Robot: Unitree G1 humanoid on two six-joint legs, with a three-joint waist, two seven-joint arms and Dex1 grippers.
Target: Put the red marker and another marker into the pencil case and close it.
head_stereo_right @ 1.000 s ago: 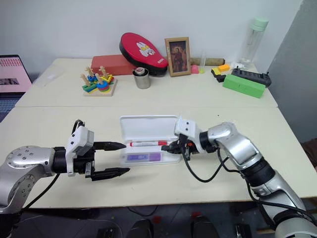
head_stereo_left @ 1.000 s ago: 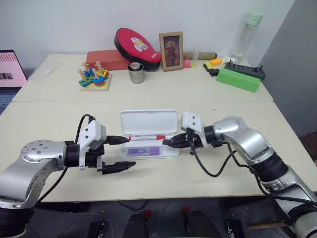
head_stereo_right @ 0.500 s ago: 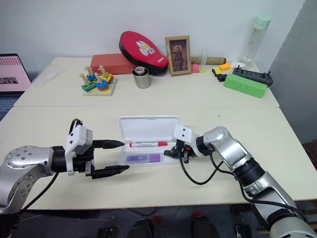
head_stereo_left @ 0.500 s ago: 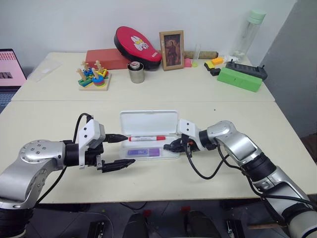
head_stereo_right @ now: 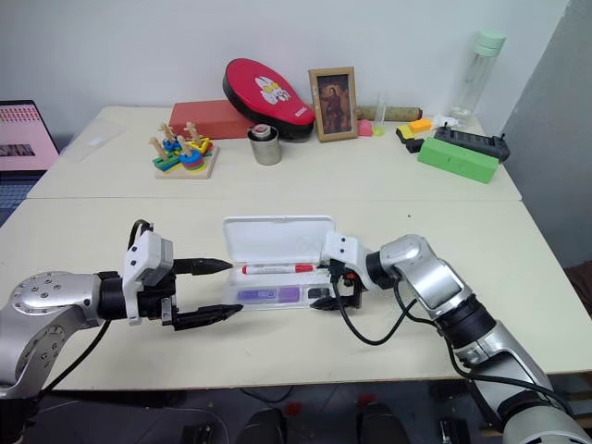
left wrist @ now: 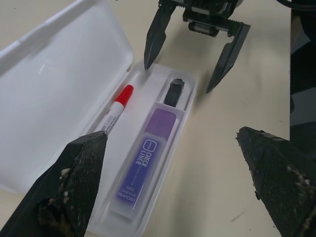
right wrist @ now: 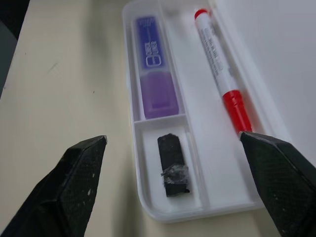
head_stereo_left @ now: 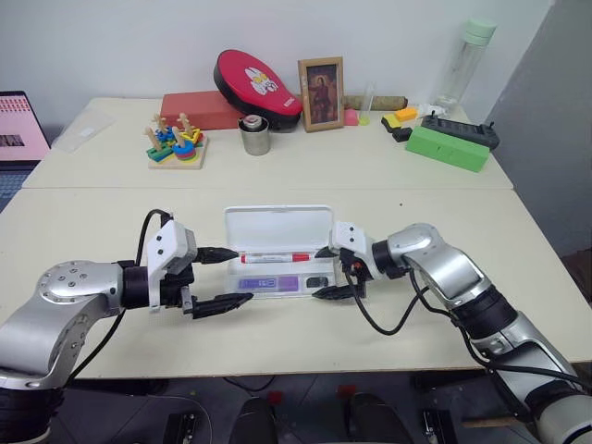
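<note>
open pencil case (head_stereo_right: 277,239), red marker (head_stereo_right: 276,269) inside, 2 grippers flanking it

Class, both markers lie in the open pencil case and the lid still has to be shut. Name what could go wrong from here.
1. The right gripper, open, hangs at the end of the flat white plastic pencil case; a finger may catch the rim and shove the case.
2. The slim white red-capped marker lies close to the hinged lid; it might stop the lid seating.
3. The left gripper, open, flanks the other end and could get in the lid's way.
</note>
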